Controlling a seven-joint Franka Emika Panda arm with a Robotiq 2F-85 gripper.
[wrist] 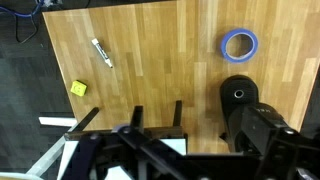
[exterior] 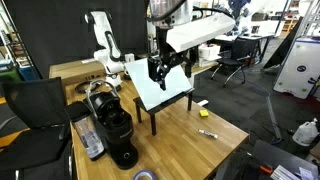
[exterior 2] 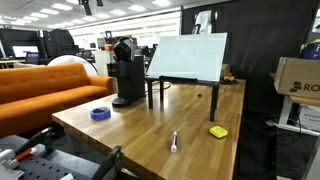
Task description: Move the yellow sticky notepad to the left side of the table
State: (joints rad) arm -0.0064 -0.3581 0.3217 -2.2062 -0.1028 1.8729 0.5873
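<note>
The yellow sticky notepad (exterior: 203, 112) lies flat on the wood-plank table (exterior: 180, 150), close to its edge; it also shows in the other exterior view (exterior 2: 218, 131) and at the left of the wrist view (wrist: 78, 88). My gripper (exterior: 166, 70) hangs high above the table, in front of the white board (exterior: 165, 88), well apart from the notepad. Its fingers look spread and hold nothing. In the wrist view dark gripper parts (wrist: 160, 152) and part of the white board show at the bottom edge.
The white board (exterior 2: 190, 58) stands on a black-legged stand. A black coffee machine (exterior 2: 127, 75), a blue tape roll (exterior 2: 100, 113) and a marker pen (exterior 2: 173, 142) are on the table. An orange sofa (exterior 2: 45, 85) stands beside it.
</note>
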